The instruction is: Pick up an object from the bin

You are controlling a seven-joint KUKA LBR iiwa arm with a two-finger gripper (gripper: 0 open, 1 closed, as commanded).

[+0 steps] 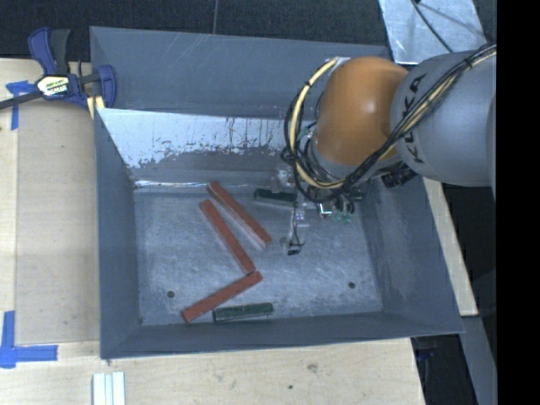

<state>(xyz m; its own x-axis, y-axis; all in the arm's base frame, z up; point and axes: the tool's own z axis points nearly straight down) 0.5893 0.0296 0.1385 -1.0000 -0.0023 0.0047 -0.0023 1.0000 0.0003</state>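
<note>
1. Lying on the floor of the grey bin [114, 251], toward its front left, a reddish-brown lower stick [221, 298] slants up to the right.
2. Just in front of that stick's right half sits a short dark green bar [243, 311], close to the front wall and roughly parallel to it.
3. Above them, 2 more reddish-brown sticks run side by side from upper left down to lower right. These are a middle stick [226, 234] and an upper stick [240, 213].
4. The middle stick's lower end comes down to the lower stick's right end. Whether they touch cannot be told.
5. Right of the upper stick's top, a small dark piece [272, 196] lies flat near the back wall, its right end hidden under the wrist.
6. The gripper [293, 245] points down over bare floor near the middle of the bin, just beside the upper stick's lower right end, which is the closest thing to it.
7. Nothing shows in its grasp, and whether it is open or closed cannot be told.
8. Cables loop around the orange cover [359, 112] above the gripper, and with the grey arm [456, 116] they hide the bin's back right corner.
</note>
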